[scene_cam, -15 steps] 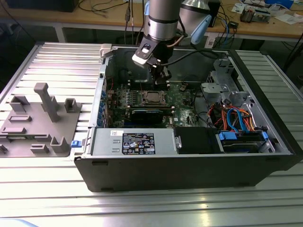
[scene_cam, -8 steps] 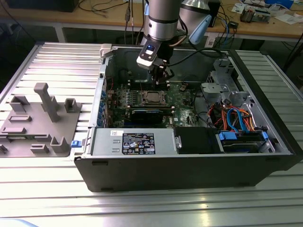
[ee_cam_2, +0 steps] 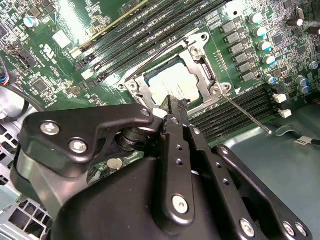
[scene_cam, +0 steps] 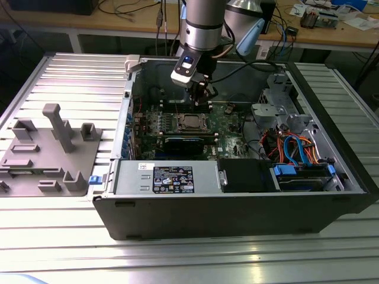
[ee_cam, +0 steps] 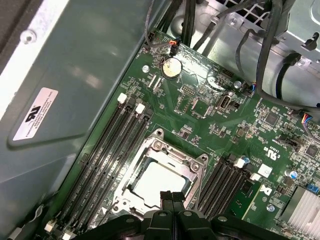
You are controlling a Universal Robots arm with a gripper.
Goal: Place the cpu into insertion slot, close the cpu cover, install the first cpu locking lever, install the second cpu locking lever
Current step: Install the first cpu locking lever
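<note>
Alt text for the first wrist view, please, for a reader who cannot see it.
The cpu shows through the window of the silver cpu cover, on a green motherboard between black memory slots. The claw, shut, is at the cover's edge.

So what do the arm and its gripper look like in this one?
The arm is a silver-grey cylinder with a pale blue joint cap. At its wrist sits a small silvery block with a blue light. The gripper is matte black, its flat linkage bars fastened by silver screws.
</note>
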